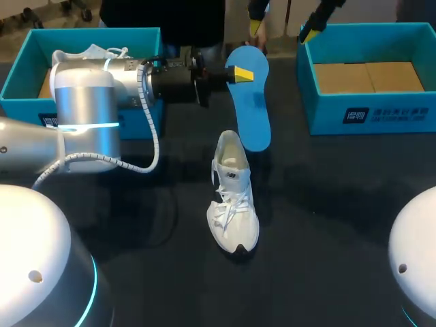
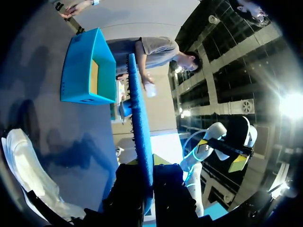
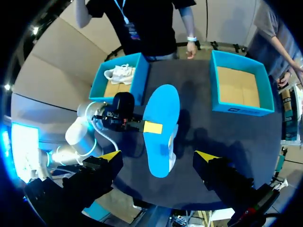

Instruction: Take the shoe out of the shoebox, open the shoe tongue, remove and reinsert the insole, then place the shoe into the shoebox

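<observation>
My left gripper [image 1: 238,73] is shut on one end of a blue insole [image 1: 250,109], holding it in the air above the table. In the left wrist view the insole [image 2: 139,118] stands edge-on, pinched between the fingers of the gripper [image 2: 147,182]. A white shoe [image 1: 234,197] stands upright on the dark table below the insole, with its collar gaping. My right gripper [image 3: 158,156] hangs wide open high over the table, empty, looking down on the insole [image 3: 161,127] and the left gripper [image 3: 152,126]. Its yellow tips [image 1: 310,34] show at the far side.
A blue shoebox [image 1: 20,82] at the back left holds a second white shoe [image 1: 102,53]. Another blue shoebox [image 1: 371,112] at the back right shows only its brown cardboard floor. My left arm [image 1: 88,116] lies across the left side of the table.
</observation>
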You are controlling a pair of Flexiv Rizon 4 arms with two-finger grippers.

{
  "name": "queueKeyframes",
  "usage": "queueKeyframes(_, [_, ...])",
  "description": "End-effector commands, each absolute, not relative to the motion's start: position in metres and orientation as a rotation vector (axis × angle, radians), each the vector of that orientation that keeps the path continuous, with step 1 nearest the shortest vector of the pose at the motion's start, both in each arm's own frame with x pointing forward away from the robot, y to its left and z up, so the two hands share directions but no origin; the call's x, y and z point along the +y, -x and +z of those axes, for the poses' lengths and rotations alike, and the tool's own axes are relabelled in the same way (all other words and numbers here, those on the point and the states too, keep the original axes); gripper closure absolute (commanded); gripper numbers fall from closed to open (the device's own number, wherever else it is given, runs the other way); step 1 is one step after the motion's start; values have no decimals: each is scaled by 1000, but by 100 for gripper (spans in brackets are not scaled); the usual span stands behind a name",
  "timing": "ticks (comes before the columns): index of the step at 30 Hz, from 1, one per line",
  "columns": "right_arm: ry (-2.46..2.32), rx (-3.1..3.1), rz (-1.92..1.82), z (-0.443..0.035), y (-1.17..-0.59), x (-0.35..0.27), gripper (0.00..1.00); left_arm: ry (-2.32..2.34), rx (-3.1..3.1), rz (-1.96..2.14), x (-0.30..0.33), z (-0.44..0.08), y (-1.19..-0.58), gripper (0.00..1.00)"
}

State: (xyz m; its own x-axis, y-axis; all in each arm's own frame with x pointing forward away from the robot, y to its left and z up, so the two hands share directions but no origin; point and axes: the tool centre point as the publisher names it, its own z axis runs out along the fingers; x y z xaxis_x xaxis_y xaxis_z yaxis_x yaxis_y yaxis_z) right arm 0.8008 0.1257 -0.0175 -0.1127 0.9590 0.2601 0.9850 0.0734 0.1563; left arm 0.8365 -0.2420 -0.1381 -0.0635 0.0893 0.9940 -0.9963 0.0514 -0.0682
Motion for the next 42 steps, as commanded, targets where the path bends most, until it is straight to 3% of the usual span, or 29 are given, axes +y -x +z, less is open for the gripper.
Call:
queueKeyframes(1, [2171,-2361,-189,-12,-804,132,0,-1073,-1217,1258,-242,-138,-836,100])
queueKeyframes(42, [2255,-2494,-129,-34,-803,159,0,-1073,-1217,1258,-242,-138,-836,100])
